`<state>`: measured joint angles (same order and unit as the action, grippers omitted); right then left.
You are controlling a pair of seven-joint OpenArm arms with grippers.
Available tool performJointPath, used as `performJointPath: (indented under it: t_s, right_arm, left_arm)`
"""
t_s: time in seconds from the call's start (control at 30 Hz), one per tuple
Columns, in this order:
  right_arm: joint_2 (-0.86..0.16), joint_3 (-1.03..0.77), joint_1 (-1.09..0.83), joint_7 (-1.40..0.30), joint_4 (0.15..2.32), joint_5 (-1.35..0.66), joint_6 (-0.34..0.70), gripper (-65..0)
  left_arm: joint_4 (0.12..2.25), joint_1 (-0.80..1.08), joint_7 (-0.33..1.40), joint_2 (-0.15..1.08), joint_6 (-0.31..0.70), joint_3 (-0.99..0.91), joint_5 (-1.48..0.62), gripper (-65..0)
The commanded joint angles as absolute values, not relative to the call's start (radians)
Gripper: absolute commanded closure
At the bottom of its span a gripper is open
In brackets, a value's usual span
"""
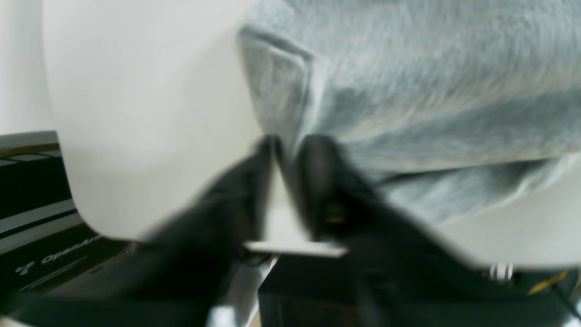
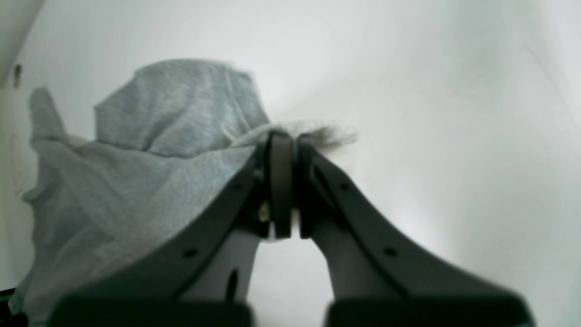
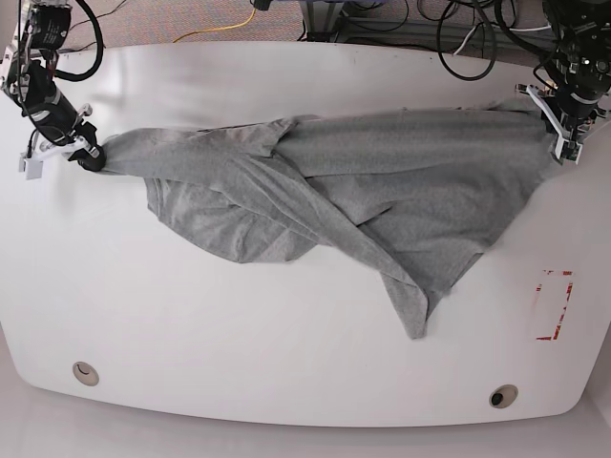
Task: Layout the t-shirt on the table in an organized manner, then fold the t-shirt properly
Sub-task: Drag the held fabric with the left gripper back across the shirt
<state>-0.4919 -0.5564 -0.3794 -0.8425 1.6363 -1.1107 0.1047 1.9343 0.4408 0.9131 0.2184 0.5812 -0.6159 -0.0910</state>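
Two arms span the t-shirt (image 3: 334, 181) across the desk (image 3: 286, 343) — layout unfinished, cloth twisted, no fold begun. Right gripper (image 2: 281, 136) jaws clamp cloth; left gripper (image 1: 290, 143) jaws slightly parted, hold unclear.

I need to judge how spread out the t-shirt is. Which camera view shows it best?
The base view: the whole t-shirt shows there, stretched and twisted across the table between both arms. The right wrist view shows only bunched fabric pinched in the right gripper; the left wrist view, blurred, shows one edge beside the left gripper.
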Motion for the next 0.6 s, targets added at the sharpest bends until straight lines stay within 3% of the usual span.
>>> performJointPath:
  t_s: [0.0, 0.1, 0.17, 0.4, 0.57]
  right_arm:
    - [-0.499, -0.57, -0.369, -0.82, 1.653, -1.082, 0.114, 0.0]
    - [-0.486, -0.567, -0.357, -0.82, 1.653, -1.052, 0.119, 0.0]
    - [-0.478, -0.567, -0.352, -0.82, 1.653, -1.049, 0.119, 0.0]
    - [-0.473, -0.564, -0.349, -0.82, 1.655, -1.05, 0.119, 0.0]
    - [-0.473, -0.562, -0.332, -0.82, 1.655, -1.05, 0.119, 0.0]
  left_arm:
    - [1.948, 0.444, 0.905, 0.24, 0.576, -0.627, -0.087, -26.7]
    - [1.948, 0.463, 0.905, 0.24, 0.576, -0.628, -0.085, -40.4]
    - [1.948, 0.476, 0.905, 0.242, 0.576, -0.628, -0.085, -45.8]
    - [1.949, 0.478, 0.905, 0.242, 0.576, -0.676, -0.093, -46.9]
    - [1.956, 0.361, 0.905, 0.237, 0.576, -0.647, -0.101, -46.9]
